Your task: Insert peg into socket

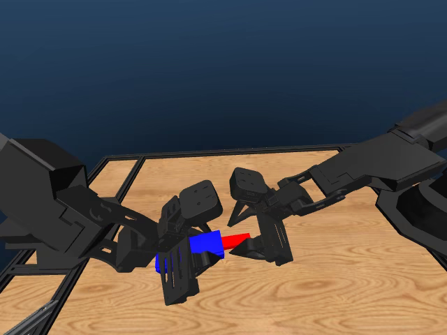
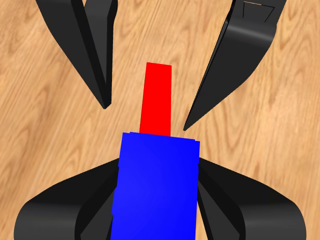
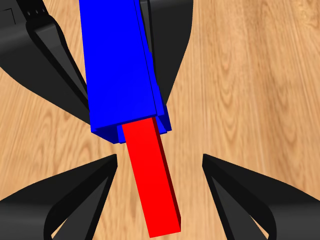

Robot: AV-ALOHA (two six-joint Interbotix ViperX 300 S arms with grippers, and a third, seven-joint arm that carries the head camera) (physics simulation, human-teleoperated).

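Note:
The blue socket (image 1: 206, 243) hangs just above the table, and my left gripper (image 1: 185, 259) is shut on it. In the left wrist view the socket (image 2: 155, 185) fills the space between my jaws. The red peg (image 1: 235, 241) sticks out of the socket's opening toward the right arm, with one end inside the block. My right gripper (image 1: 255, 246) stands open around the peg's free end. In the right wrist view the peg (image 3: 150, 175) runs from the socket (image 3: 117, 65) down between the two jaws, with a gap on each side.
The wooden table (image 1: 335, 279) has a black frame along its back and left edges. The left arm's bulk fills the lower left of the head view and the right arm comes in from the upper right.

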